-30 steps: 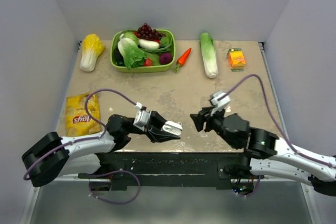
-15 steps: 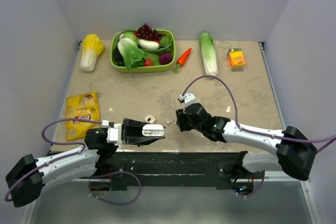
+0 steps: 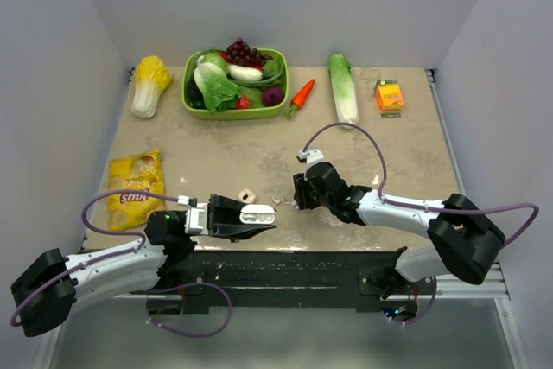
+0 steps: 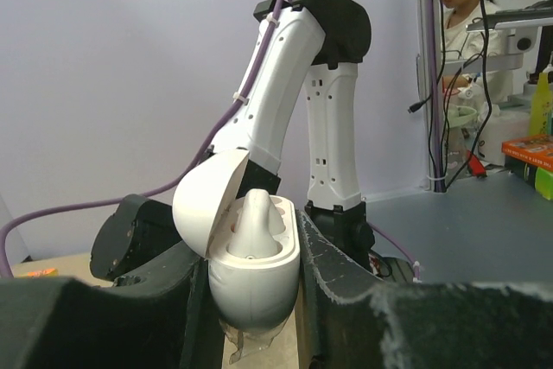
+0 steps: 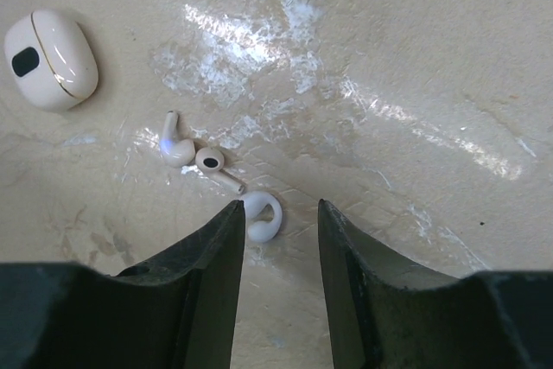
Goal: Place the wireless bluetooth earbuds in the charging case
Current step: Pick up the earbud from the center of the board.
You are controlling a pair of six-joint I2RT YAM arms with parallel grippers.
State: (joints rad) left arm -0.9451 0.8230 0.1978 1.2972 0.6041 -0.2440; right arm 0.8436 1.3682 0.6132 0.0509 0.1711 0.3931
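My left gripper (image 3: 262, 214) is shut on the charging case (image 3: 256, 213) and holds it near the table's front edge. In the left wrist view the case (image 4: 252, 278) stands upright between my fingers with its lid (image 4: 206, 200) open, and a white earbud-like piece (image 4: 252, 220) sits in it. My right gripper (image 3: 297, 201) is open and low over the table. In the right wrist view a white hook-shaped earpiece (image 5: 262, 216) lies between its fingertips (image 5: 232, 222), close to the left one. Two small earbuds (image 5: 177, 149) (image 5: 214, 163) lie just beyond it and show as specks in the top view (image 3: 280, 201).
A small white pod with a black oval mark (image 5: 49, 58) lies left of the earbuds, also in the top view (image 3: 247, 195). A chip bag (image 3: 135, 184) lies at the left. At the back are a green basket (image 3: 192, 103) of vegetables, a cabbage (image 3: 149, 84), a carrot (image 3: 301, 95), a lettuce (image 3: 343, 88) and an orange carton (image 3: 390, 95).
My right arm came down from a raised pose. My right gripper reached left to the earbuds and now sits over the hook piece. My left gripper kept the case and shifted slightly left.
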